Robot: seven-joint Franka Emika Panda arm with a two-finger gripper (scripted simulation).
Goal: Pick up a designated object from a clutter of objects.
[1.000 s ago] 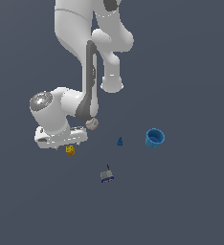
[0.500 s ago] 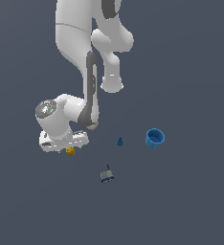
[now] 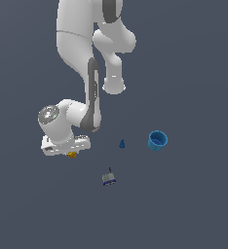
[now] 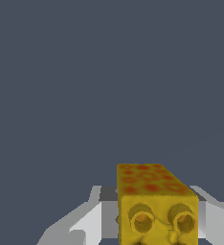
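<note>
1. The white arm reaches down from the top of the exterior view, and its hand (image 3: 71, 151) sits low over the flat grey table (image 3: 194, 209), toward the exterior view's left.
2. The yellow brick (image 3: 71, 154) shows in that view only as a small orange-yellow speck just under the hand's white body.
3. The wrist view gives it large: a yellow-orange block (image 4: 154, 203) with reddish blotches on its upper face and two round hollows on the end that faces the camera.
4. It sits between the hand's two pale fingers (image 4: 87, 222), one on each side.
5. Whether the fingers press on the brick or only flank it cannot be told; the contact faces are hidden behind the block.
6. Whether the brick rests on the table or is lifted off it cannot be told either.
7. The blue cone (image 3: 122, 143) stands upright on the table, well apart from the hand, toward the exterior view's right.
8. The blue cup (image 3: 157, 140) lies further to the exterior view's right, beyond the cone, its open mouth facing up.
9. The grey-blue gadget (image 3: 108, 177) lies below the cone in the exterior view, apart from everything else.
10. No table edge or corner shows in either view.
</note>
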